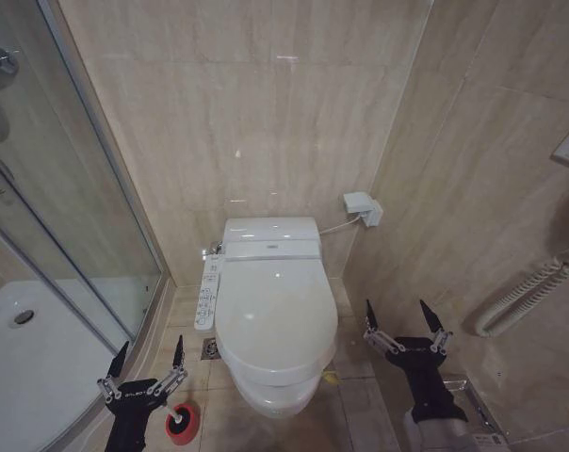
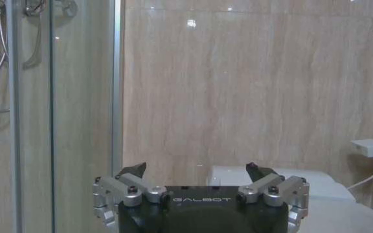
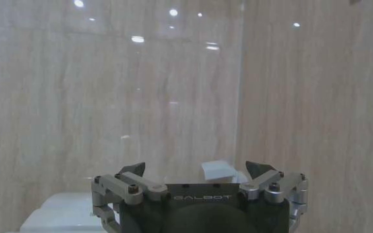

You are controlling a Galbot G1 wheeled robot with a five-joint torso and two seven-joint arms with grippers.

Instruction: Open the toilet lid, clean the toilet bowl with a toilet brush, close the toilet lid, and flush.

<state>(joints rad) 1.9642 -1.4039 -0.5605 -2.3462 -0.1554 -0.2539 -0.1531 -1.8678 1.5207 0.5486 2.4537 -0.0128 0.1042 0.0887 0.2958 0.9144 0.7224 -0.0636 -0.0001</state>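
Note:
The toilet lid lies shut over the seat, white and glossy. Under its front edge shows the toilet bowl, with a white button strip along its left side. The toilet brush stands in a red cup on the floor left of the bowl; its bristle head is hidden. My left gripper hangs open just above and left of the cup, holding nothing. My right gripper is open and holds nothing, right of the bowl at lid height.
A glass shower enclosure with a white tray closes off the left. A white wall box with a cable sits behind the toilet. A white coiled hose hangs on the right wall. A floor drain lies beside the bowl.

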